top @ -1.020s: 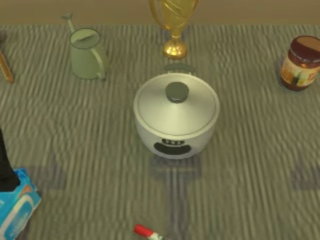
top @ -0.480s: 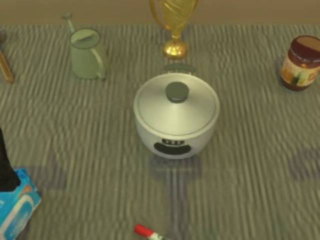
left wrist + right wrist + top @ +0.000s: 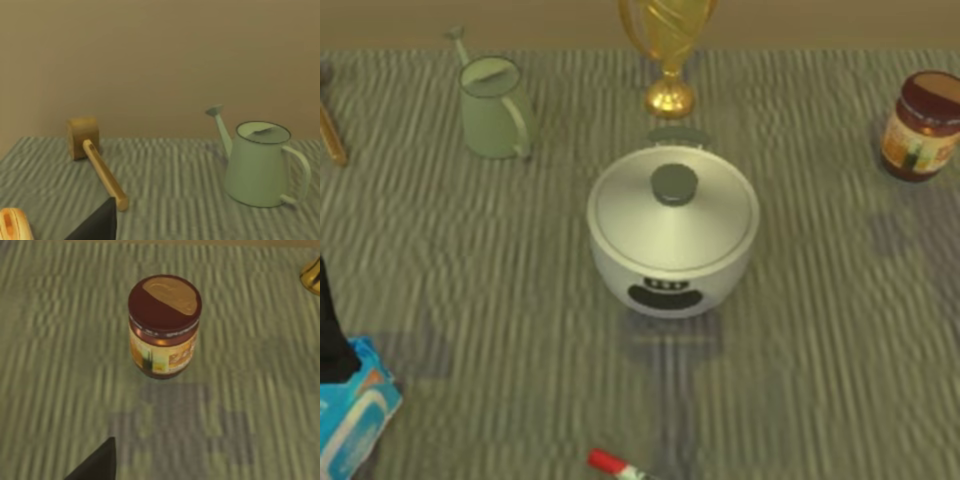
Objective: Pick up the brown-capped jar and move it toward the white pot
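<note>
**Jar stands alone at the right edge, right pincer above it**

The jar (image 3: 922, 126) stands upright on the striped cloth (image 3: 500, 260) at the far right of the table, well apart from the pot (image 3: 672, 232), which sits in the middle with its lid on and its black panel facing the near edge. Nothing touches the jar.

The right pincer does not show in the top view. Its wrist camera looks down on the jar (image 3: 164, 325) from above and a little behind; only one dark finger tip (image 3: 97, 465) pokes into that view, short of the jar, with a blocky shadow on the cloth between them. Whether this pincer is open or closed cannot be told.

The left arm (image 3: 332, 335) sits at the left edge beside a blue packet (image 3: 355, 415); one dark finger tip (image 3: 97, 225) shows, and its state cannot be told either. Ahead of it lie a wooden mallet (image 3: 95, 162) and a watering can (image 3: 257, 165). A trophy (image 3: 669, 50) stands behind the pot, and a red marker (image 3: 613, 464) lies at the near edge.
</note>
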Controlling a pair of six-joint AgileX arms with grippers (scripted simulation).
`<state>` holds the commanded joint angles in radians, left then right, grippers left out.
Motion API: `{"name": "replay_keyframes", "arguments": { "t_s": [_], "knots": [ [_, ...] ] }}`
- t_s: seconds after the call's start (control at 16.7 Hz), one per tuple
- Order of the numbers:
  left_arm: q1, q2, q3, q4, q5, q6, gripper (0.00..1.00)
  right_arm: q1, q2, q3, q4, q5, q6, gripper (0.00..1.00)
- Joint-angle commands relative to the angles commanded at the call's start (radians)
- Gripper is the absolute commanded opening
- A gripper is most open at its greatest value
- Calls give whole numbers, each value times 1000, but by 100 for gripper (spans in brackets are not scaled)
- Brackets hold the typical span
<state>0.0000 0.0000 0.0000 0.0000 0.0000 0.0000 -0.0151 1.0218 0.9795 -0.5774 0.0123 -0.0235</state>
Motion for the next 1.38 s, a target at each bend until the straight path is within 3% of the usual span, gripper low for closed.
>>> {"name": "replay_keyframes", "arguments": {
  "t_s": [0.78,1.08,1.38],
  "knots": [
    [0,0,0,0,0,0,100,17,1225,1256,-613,-12,-46,100],
    [0,0,0,0,0,0,100,27,1506,1533,-744,-20,-60,100],
    [0,0,0,0,0,0,100,30,1581,1608,-778,-22,-64,100]
  ]
}}
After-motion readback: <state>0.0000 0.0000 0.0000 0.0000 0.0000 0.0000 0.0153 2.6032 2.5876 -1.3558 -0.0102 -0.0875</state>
